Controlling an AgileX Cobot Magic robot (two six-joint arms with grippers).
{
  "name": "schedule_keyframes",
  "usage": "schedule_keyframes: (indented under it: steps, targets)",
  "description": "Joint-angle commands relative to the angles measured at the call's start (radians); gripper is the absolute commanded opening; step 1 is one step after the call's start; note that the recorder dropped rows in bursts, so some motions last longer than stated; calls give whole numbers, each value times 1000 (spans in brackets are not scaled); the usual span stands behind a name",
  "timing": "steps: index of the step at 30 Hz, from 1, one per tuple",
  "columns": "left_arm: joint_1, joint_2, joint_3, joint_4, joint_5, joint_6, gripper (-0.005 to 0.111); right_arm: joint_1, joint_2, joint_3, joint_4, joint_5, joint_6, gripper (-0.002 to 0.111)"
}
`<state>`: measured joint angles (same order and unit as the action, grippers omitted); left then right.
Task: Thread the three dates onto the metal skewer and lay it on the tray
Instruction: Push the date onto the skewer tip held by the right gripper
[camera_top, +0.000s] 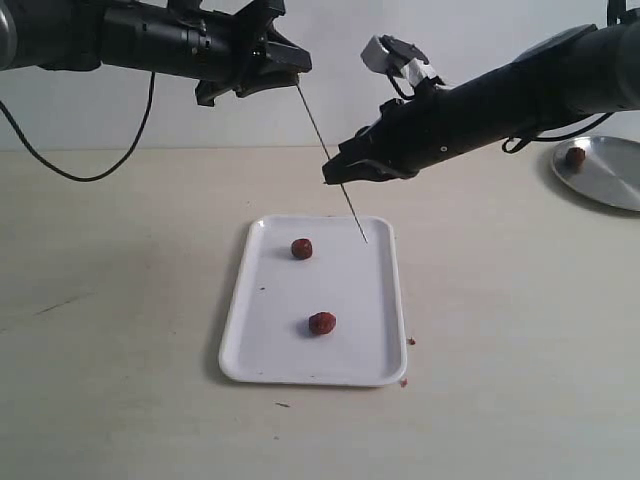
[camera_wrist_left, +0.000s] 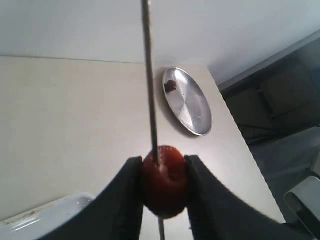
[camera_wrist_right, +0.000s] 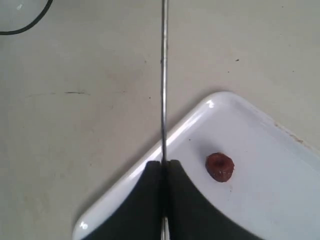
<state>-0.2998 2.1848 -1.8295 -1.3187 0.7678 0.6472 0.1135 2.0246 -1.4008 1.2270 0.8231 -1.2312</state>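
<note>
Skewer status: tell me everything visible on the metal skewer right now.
The metal skewer is a very thin, straight, grey rod, metallic-looking, held tilted in the air. Near its upper end it passes through a dark-red date pinched in the left gripper. Lower down, the right gripper is shut on the shaft. The bare lower end points at the far right corner of the white tray; whether the tip touches it cannot be told.

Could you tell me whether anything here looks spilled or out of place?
Only minor: two dark-red crumbs lie on the table beside the tray, off its right-hand edge in the exterior view.
</note>
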Motion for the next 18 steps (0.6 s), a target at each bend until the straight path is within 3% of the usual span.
schedule_keyframes:
  steps: [1, 18]
  targets:
    - [-4, -7, 3, 8, -6, 6, 29, -2, -3, -2, 27, 9, -26, 0]
    - [-4, -7, 3, 52, -24, 2, 29, -2, -3, -2, 77, 15, -78, 0]
